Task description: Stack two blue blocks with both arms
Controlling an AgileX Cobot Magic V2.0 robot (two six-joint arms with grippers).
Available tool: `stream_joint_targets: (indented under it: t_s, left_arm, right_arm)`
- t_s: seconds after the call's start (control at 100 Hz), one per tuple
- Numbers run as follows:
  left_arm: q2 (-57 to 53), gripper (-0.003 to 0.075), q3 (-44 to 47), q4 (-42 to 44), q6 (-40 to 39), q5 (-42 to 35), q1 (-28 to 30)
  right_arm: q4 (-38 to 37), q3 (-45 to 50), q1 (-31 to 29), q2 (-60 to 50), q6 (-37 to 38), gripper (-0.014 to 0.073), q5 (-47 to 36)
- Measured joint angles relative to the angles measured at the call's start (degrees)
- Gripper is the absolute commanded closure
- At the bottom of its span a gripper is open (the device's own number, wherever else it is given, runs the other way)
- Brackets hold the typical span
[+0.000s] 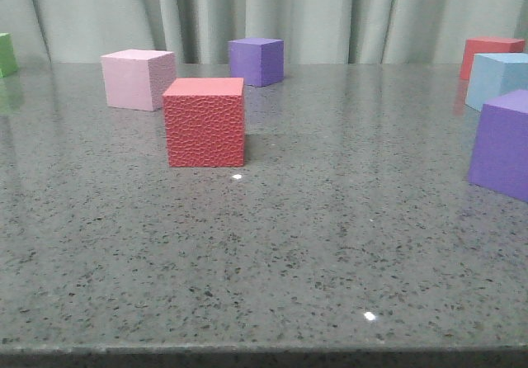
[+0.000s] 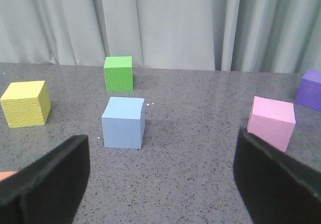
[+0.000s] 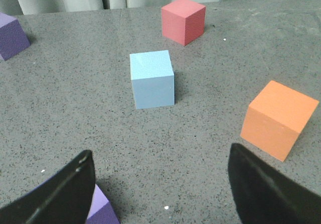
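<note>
One light blue block (image 2: 123,122) stands on the grey table in the left wrist view, ahead of my open, empty left gripper (image 2: 161,176) and toward its left finger. The other blue block (image 3: 151,79) stands ahead of my open, empty right gripper (image 3: 161,186) in the right wrist view. In the front view it shows at the right edge (image 1: 498,77), behind a purple cube (image 1: 503,143). Neither gripper shows in the front view.
A textured red cube (image 1: 205,121), a pink cube (image 1: 137,77), a purple cube (image 1: 256,60) and a green cube (image 1: 7,54) stand on the table. A yellow cube (image 2: 25,103) lies left of the left block. An orange cube (image 3: 279,119) lies by the right gripper.
</note>
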Motion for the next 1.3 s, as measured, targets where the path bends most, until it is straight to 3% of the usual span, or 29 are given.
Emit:
stream_joint_targets:
  t_s: [0.37, 0.74, 1.3]
  left_arm:
    - [3.88, 0.0165, -7.88, 1.4, 0.0, 4.12, 0.0]
    - [13.01, 0.0165, -13.71, 1.62, 0.0, 8.38, 0.0]
    - [13.53, 0.0165, -13.96, 1.62, 0.0, 8.48, 0.0]
  right_arm:
    - [0.0, -8.97, 0.0, 4.66, 0.0, 0.0037, 5.61]
    - [-0.13, -25.13, 0.0, 19.98, 0.0, 0.005, 12.01]
    - [-0.13, -50.86, 0.0, 49.71, -0.59, 0.005, 27.21]
